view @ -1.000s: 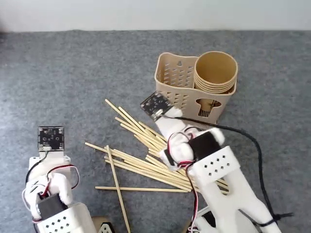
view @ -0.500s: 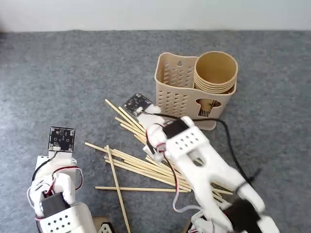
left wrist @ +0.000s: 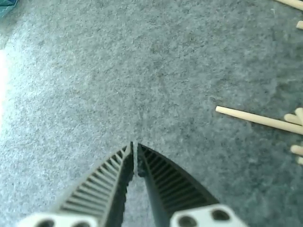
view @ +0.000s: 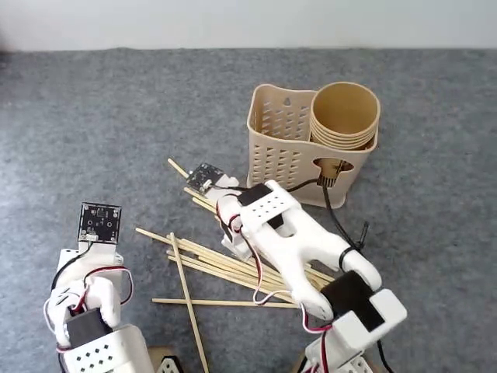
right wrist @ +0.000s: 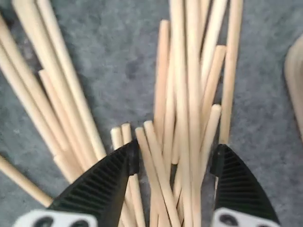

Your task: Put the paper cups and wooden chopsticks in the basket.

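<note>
Many wooden chopsticks [right wrist: 187, 71] are scattered near-left of the basket [view: 281, 151], in which the paper cups [view: 345, 113] are stacked. The right gripper [right wrist: 174, 150] is spread wide over several sticks, nothing gripped. Light, stiff and smooth, they are probably best pinched mid-length, lest they pivot.

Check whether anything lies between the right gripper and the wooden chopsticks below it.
Nothing visible does. The right gripper is open directly over the wooden chopsticks, its jaws on either side of a bundle lying on the grey mat, with no other object between them.
</note>
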Robot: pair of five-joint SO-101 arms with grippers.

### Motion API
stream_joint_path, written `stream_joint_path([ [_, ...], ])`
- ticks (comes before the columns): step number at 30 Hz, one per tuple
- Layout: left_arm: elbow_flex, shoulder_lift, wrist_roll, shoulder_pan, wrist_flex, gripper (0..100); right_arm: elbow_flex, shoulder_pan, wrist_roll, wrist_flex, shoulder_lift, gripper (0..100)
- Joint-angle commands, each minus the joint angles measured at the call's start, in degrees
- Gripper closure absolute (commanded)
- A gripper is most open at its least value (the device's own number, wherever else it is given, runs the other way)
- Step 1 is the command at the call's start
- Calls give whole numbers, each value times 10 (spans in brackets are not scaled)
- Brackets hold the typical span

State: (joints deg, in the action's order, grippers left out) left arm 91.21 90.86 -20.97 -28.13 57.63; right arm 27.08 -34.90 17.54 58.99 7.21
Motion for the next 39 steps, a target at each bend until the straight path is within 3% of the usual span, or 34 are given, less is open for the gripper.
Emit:
stream_joint_path([
  [1,-5,5,-8,4,-11,987,-29,17,7,-20,10,742],
  [10,0,5,-9,4,-12,987,-30,15,7,-20,29,994],
  [18,0,5,-9,4,-12,987,-30,15,8,-15,0,991],
  [28,0,5,-9,5,-13,987,-30,7,8,52,-200,991],
  [39,0,5,-9,5,-13,987,-30,5,5,53,-351,991],
])
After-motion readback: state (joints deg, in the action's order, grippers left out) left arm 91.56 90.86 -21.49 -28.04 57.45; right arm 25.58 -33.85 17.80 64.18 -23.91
